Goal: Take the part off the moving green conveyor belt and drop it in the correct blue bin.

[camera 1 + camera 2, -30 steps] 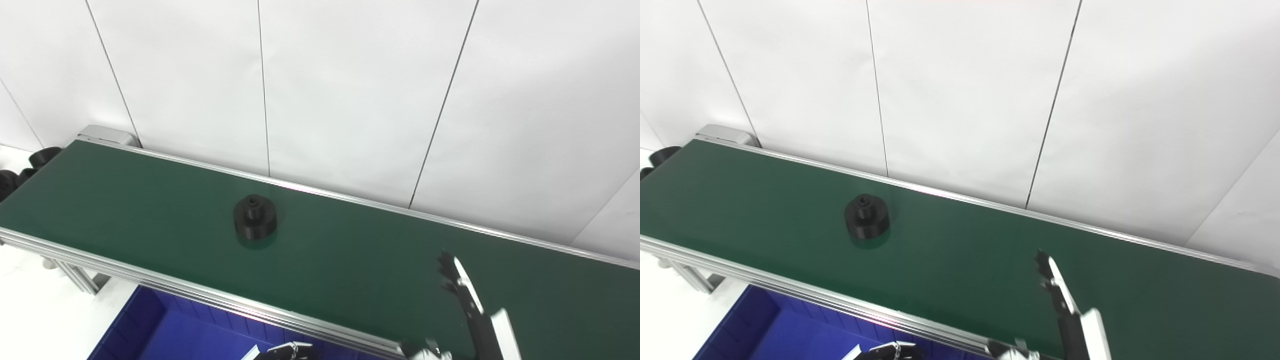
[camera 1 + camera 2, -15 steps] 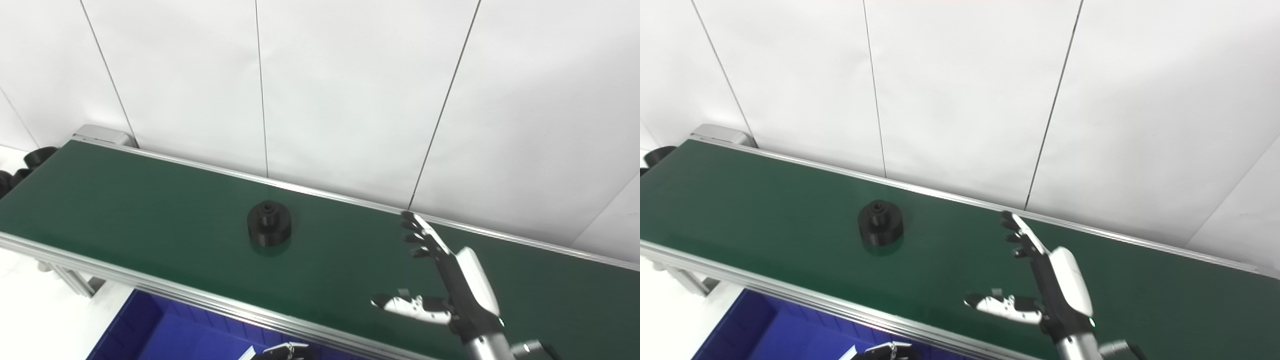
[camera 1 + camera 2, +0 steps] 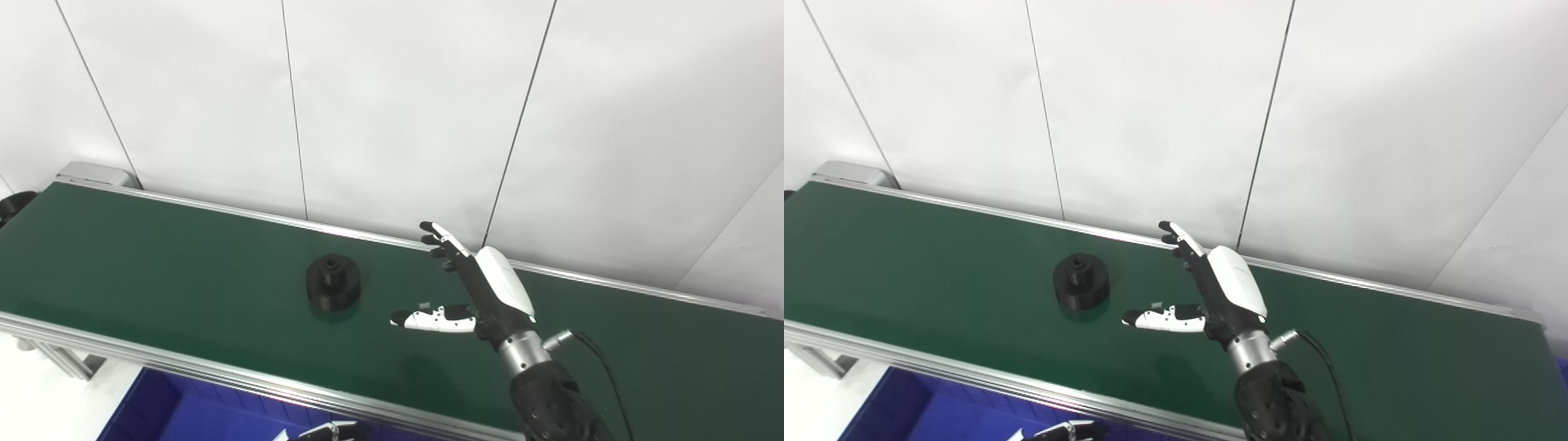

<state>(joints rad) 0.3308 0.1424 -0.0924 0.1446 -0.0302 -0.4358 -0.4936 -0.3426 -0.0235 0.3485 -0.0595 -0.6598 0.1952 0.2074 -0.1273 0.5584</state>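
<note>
The black round part [image 3: 332, 290], a squat stepped cylinder with a small hub and hole on top, sits upright on the green conveyor belt [image 3: 153, 263], roughly midway between the belt's far and near rails and touching nothing else. Bare belt lies all around it, with most open room stretching away to its left. To its right the right hand [image 3: 474, 288] hangs above the belt, spread wide and holding nothing: its fingers [image 3: 440, 239] point up toward the far rail while the thumb [image 3: 429, 319] reaches sideways toward the part, its tip near but apart from it. The near aluminium rail [image 3: 202, 373] runs along the belt's front edge, and below it a blue bin [image 3: 165, 413] shows in part. The left hand [image 3: 324, 432] barely shows at the bottom edge below that rail; whether it is spread or closed cannot be told. Behind the belt stands a white panelled wall [image 3: 398, 110] with thin dark seams.
</note>
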